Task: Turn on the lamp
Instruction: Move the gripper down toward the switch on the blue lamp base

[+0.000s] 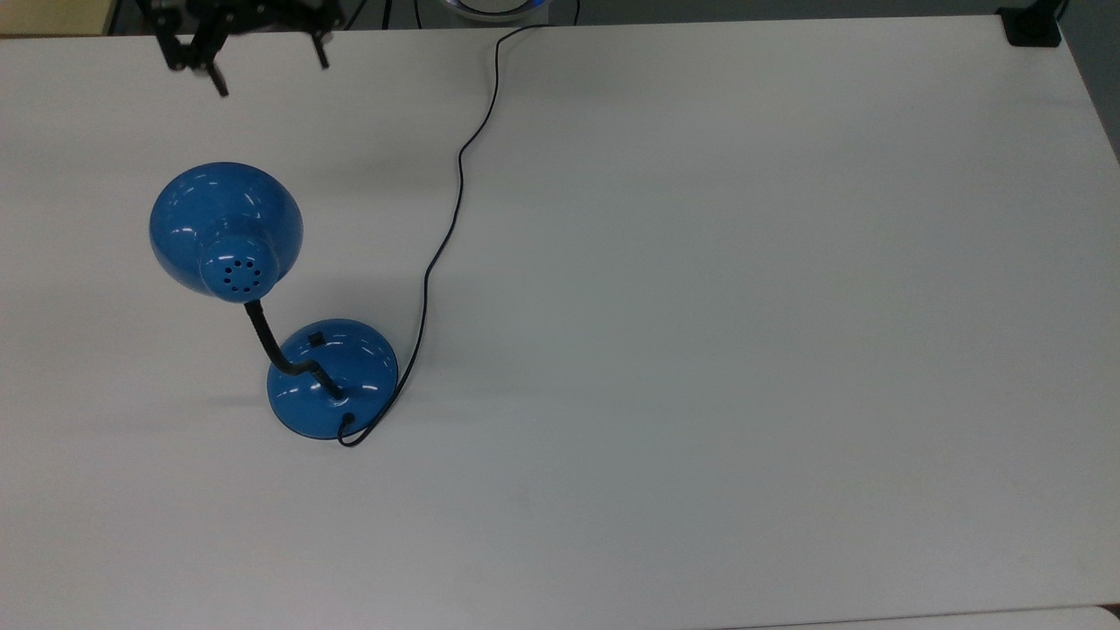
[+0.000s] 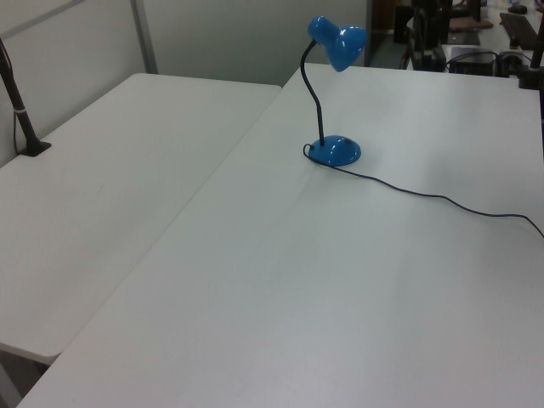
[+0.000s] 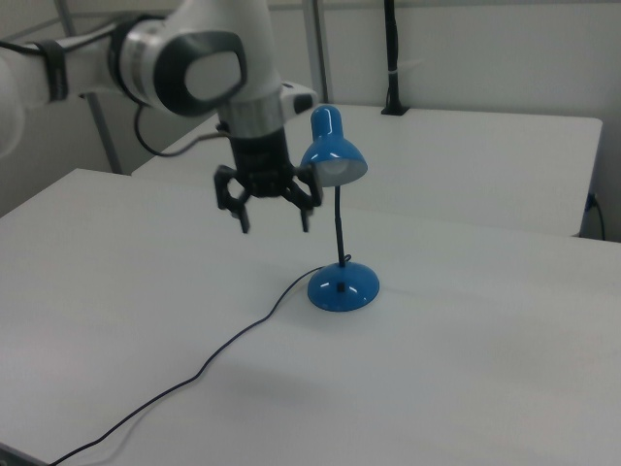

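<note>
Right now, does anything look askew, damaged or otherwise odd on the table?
Nothing stands out. The lamp stands upright on its base, unlit, its cord trailing loosely off the table. The gripper hangs open beside the shade.

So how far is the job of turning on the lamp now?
Nothing looks done: the lamp is not visibly lit, and the switch on its base is untouched. In hand: the open gripper hangs high in the air, apart from the lamp. Left: come down to the base and press the switch.
</note>
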### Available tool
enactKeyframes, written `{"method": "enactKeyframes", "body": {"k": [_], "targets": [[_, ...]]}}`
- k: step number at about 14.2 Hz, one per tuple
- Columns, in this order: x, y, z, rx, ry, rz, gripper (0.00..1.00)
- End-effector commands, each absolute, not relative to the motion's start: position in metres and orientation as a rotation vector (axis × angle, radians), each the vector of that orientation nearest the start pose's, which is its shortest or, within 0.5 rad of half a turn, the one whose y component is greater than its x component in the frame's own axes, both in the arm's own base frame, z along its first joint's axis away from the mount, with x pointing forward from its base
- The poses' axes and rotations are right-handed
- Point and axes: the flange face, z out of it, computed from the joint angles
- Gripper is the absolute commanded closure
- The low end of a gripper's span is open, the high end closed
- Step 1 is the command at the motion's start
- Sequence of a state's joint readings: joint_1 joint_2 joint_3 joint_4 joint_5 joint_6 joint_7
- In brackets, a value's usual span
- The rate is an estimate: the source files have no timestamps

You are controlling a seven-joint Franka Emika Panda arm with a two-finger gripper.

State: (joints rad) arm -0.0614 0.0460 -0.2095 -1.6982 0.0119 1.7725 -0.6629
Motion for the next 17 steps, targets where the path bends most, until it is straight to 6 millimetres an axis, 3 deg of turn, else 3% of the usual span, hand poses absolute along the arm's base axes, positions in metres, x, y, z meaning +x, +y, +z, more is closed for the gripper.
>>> {"method": "enactKeyframes", "body": {"k": [1,3,4,9,13,17], "targets": [[0.578,-0.164,0.498,-3.133,-0.621,-0.129,0.49],[0.592,-0.171,0.476,-3.147,-0.507,-0.261,0.95],[0.599,-0.171,0.465,-3.126,-0.466,-0.303,1.0],[0.63,-0.17,0.417,-3.107,-0.363,-0.477,1.0],[0.646,-0.165,0.378,-3.126,-0.37,-0.509,1.0],[0.656,-0.153,0.363,-3.129,-0.327,-0.552,1.0]]}}
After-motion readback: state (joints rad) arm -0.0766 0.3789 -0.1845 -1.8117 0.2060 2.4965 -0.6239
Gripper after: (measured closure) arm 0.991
